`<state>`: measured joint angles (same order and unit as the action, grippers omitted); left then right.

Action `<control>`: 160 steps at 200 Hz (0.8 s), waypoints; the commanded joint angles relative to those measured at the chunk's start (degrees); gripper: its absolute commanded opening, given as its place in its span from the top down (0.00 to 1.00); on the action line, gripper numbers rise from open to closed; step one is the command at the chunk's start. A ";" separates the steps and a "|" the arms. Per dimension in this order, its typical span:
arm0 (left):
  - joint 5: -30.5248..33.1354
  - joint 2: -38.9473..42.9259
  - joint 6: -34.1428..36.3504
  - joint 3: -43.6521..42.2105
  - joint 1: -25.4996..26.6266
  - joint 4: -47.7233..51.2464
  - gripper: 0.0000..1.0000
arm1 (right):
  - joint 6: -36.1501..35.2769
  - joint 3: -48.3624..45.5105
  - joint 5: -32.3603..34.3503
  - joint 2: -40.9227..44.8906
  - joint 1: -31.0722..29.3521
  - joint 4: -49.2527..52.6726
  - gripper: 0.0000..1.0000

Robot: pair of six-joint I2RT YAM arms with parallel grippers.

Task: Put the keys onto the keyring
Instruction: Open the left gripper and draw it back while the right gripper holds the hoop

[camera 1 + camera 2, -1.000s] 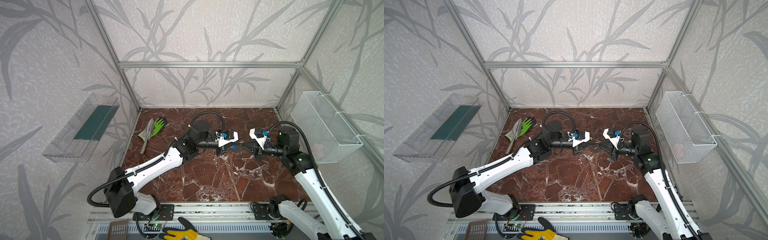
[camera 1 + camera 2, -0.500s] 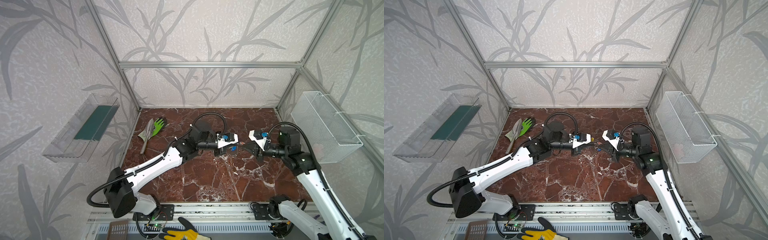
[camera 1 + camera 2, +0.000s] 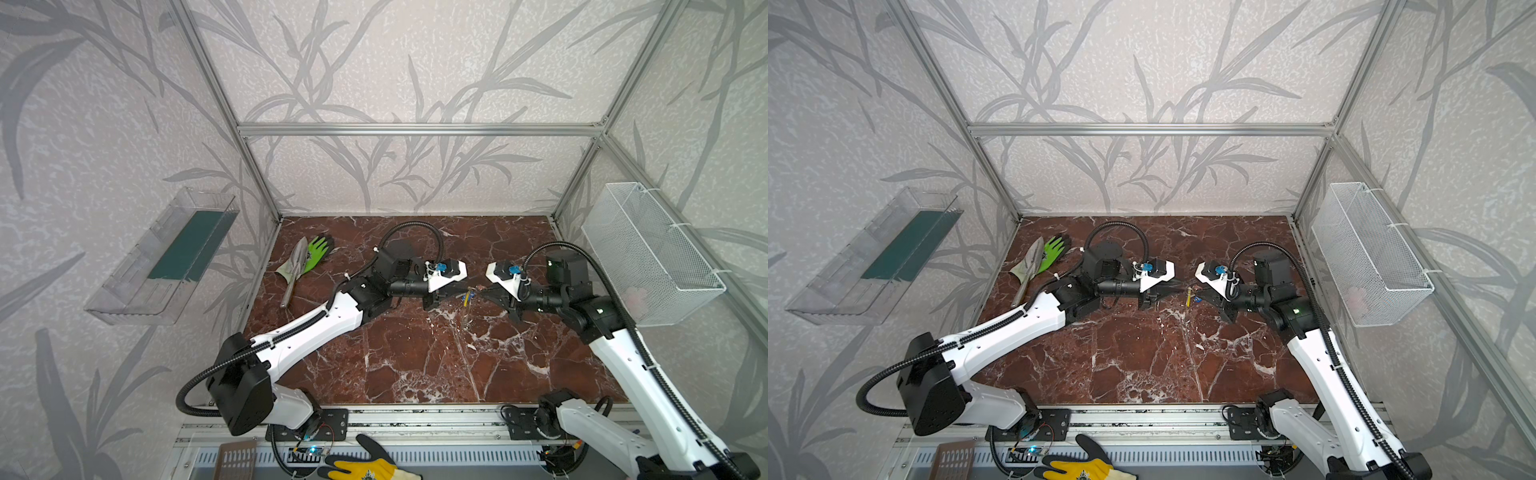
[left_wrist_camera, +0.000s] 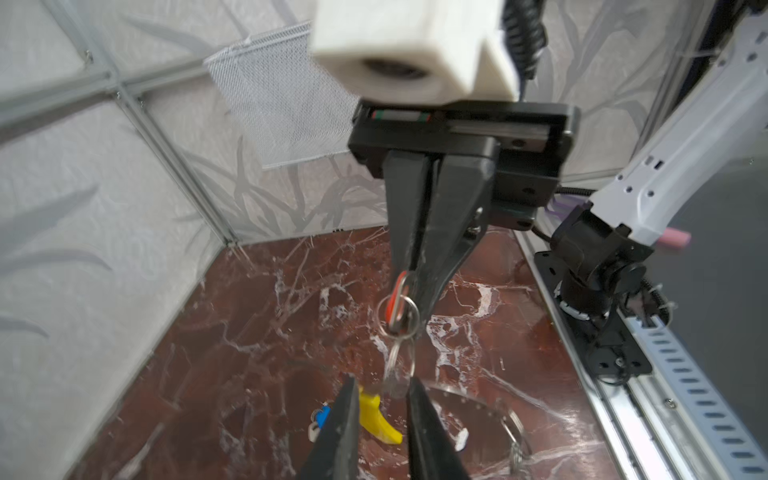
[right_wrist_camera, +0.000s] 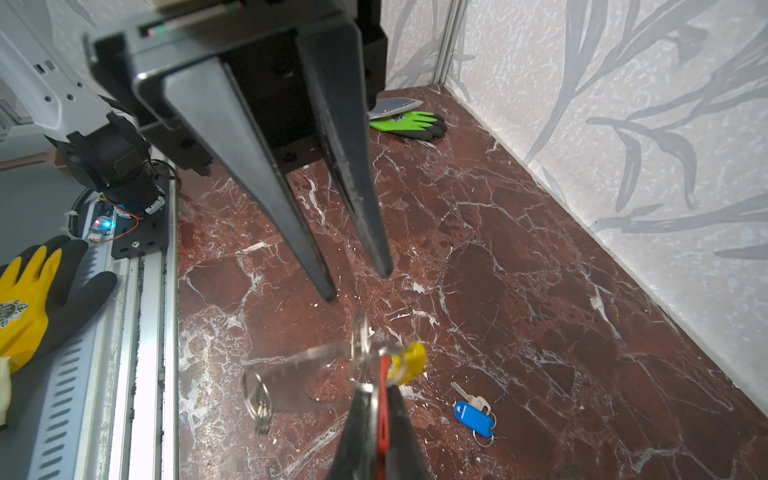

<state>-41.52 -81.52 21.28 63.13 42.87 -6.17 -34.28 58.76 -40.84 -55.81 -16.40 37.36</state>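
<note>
Red-brown marble floor (image 3: 415,365), veined white, spreads under both arms, which meet nose to nose above its middle. The right gripper (image 5: 379,395) is clenched flat on the red-orange key (image 5: 382,419) by its plastic tag, and the tag's small split ring (image 4: 400,312) pokes out past the tips. The left gripper (image 5: 358,286) faces it just apart, its fingers parted and nothing between them.

From that split ring the keyring (image 5: 291,368) appears to dangle. It is a thin grey dotted hoop, blurred, with its yellow arc (image 5: 411,358) up beside the right tips. In a top view it shows edge-on, hanging between the two grippers. Whether it is truly threaded or merely caught, I cannot tell. The blue key (image 5: 473,413) lies flat on the marble, below and a little beyond the right gripper, apart from the hoop.

All of it looks light. The hoop seems stiff but springy, slick metal that would likely twist when hung, so it is best pinched across the band near the yellow arc. The blue key's tag is its broadest, least slippery part. Lying flat on hard stone, it calls for a low pinch across the tag's edges.
</note>
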 commanded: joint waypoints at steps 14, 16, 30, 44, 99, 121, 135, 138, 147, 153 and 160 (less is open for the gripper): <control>-0.13 0.80 -11.64 -7.30 -4.60 -12.87 0.67 | -0.92 0.27 4.42 -3.62 -3.62 0.68 1.00; -0.01 0.98 -11.92 -7.67 -4.74 -13.29 0.67 | -0.95 0.23 4.51 -3.83 -3.81 0.51 1.00; 1.57 2.17 -13.70 -10.09 -5.98 -15.69 0.66 | -0.67 -0.95 4.63 -5.40 -5.07 -0.91 1.00; 3.65 3.72 -13.83 -12.21 -6.86 -16.08 0.66 | -0.03 -2.13 4.72 -6.85 -5.86 -2.90 1.00; 14.87 10.28 -14.13 -19.80 -9.15 -17.32 0.64 | 0.53 -2.56 4.98 -16.49 -10.61 -9.39 1.00; 21.35 13.04 -13.57 -21.92 -9.77 -17.57 0.64 | 0.49 -1.41 4.11 -21.55 -13.00 -12.96 1.00; 25.88 14.65 -13.42 -22.78 -9.99 -16.94 0.64 | 0.71 0.91 3.10 -25.45 -13.97 -15.40 1.00; 26.74 14.92 -13.26 -22.94 -10.00 -16.75 0.64 | 0.64 1.65 2.93 -26.43 -14.23 -15.79 1.00; 29.92 15.81 -12.94 -23.32 -10.03 -16.06 0.64 | 0.36 4.05 2.65 -29.23 -14.92 -16.79 1.00; 32.38 16.47 -12.89 -23.62 -10.11 -15.84 0.64 | 0.36 5.75 2.81 -31.07 -15.46 -17.71 1.00; 34.52 17.24 -12.28 -24.11 -10.19 -15.69 0.64 | 0.29 7.48 2.40 -32.93 -16.18 -18.51 1.00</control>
<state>-17.76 -67.13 8.40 40.40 33.17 -21.37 -34.13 59.31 -36.49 -83.68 -30.68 25.41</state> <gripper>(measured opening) 0.361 0.067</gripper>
